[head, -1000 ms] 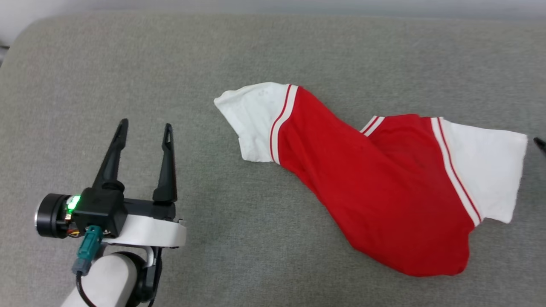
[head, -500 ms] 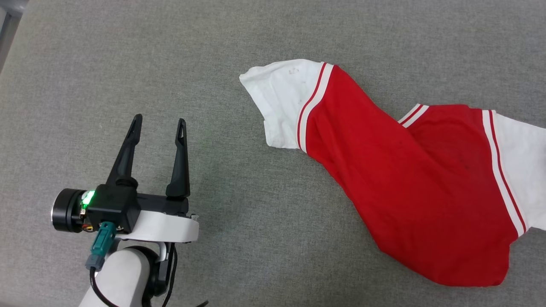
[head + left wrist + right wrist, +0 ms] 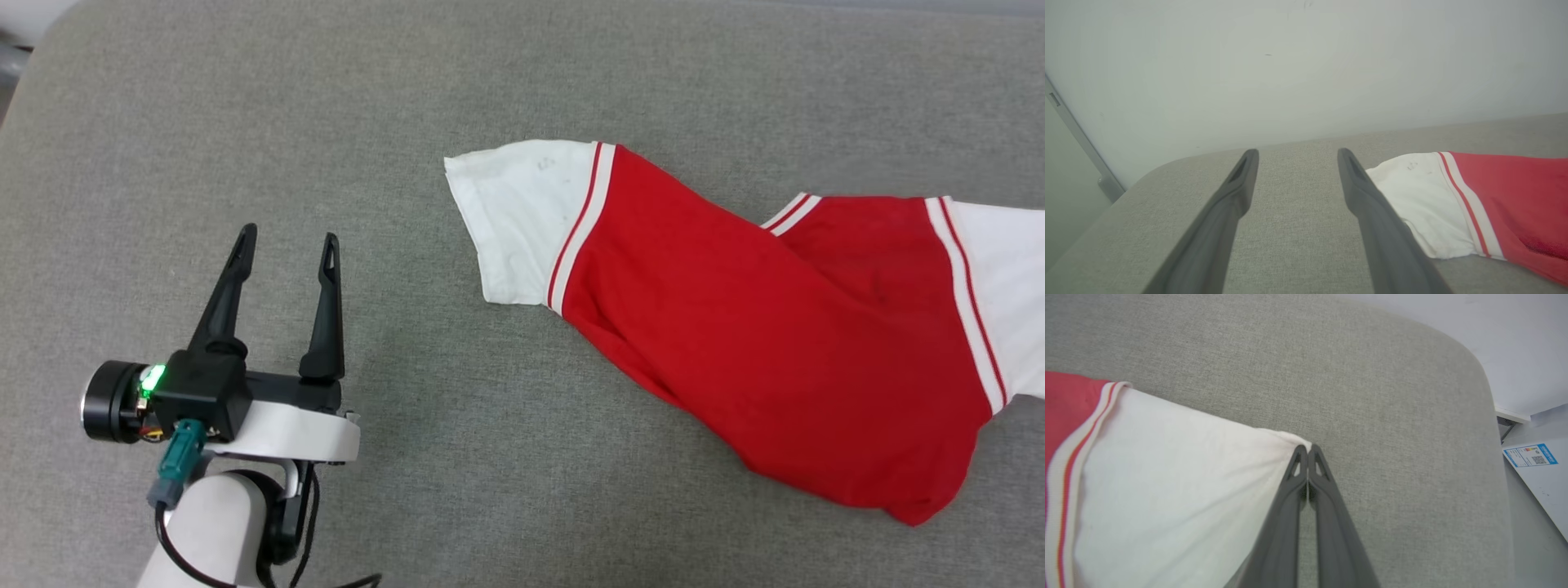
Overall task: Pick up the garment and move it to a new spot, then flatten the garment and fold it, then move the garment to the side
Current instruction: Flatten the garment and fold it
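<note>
The garment [image 3: 735, 327], red with white sleeves and striped trim, lies crumpled across the grey padded surface [image 3: 490, 82], running off the head view's right edge. Its near white sleeve [image 3: 1421, 196] lies just right of my left gripper [image 3: 288, 234], which stands open and empty over bare fabric, its fingers [image 3: 1297, 152] apart from the cloth. In the right wrist view my right gripper [image 3: 1307, 448] is shut, its tips pinching the outer corner of the other white sleeve [image 3: 1167, 465], which draws to a point there.
The grey surface has a rounded corner at the far left [image 3: 1167, 167] and a curved edge on the right [image 3: 1486, 396]. A pale wall [image 3: 1306, 61] rises behind it. A white panel with a blue label [image 3: 1531, 455] sits beyond the right edge.
The head camera has shifted. My right gripper has shut on the sleeve corner, and the garment's right side looks drawn tauter, its lower hem now a point. The left gripper stays open.
</note>
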You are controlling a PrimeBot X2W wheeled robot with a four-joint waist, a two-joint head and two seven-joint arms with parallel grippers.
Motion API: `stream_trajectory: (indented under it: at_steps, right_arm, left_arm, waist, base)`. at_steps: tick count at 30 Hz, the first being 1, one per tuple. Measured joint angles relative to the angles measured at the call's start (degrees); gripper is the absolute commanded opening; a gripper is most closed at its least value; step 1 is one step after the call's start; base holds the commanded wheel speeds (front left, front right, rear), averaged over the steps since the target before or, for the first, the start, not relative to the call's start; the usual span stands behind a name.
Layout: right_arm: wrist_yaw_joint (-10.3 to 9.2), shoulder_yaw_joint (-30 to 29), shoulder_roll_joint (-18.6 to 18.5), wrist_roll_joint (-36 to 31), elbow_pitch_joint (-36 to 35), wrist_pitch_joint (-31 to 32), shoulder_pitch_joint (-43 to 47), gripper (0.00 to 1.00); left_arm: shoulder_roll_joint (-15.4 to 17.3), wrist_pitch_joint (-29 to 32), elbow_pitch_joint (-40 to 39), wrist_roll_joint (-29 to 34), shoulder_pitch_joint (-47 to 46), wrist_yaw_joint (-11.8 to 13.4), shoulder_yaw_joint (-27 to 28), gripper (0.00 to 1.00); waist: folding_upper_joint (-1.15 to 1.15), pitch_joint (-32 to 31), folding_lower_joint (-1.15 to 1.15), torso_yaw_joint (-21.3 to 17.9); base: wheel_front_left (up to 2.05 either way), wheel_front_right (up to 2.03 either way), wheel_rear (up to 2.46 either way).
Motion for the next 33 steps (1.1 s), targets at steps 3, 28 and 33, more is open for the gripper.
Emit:
stream_trajectory:
  at_steps: [3,28,33]
  right_arm:
    - [0.0,-1.79,0.66,-1.23,1.79,-3.16,0.06,0.0]
    - [0.0,-16.05,11.88,-10.09,-18.68,-10.49,10.5,0.0]
    - [0.0,-16.36,13.23,-10.74,-23.19,-8.61,11.26,0.0]
  left_arm:
    - [0.08,0.0,0.96,0.04,-0.94,-1.48,0.96,1.0]
    - [13.5,24.92,19.39,-16.45,-37.45,-14.0,-15.17,1.0]
    - [15.92,40.73,23.29,-30.0,-43.3,-14.0,-22.67,1.0]
  waist:
    - [0.0,-1.06,0.0,-0.49]
    - [0.0,-2.03,0.0,-8.5]
    - [0.0,-0.06,0.0,-10.4]
  base:
    - [0.0,0.0,0.0]
    - [0.0,0.0,0.0]
    - [0.0,0.0,0.0]
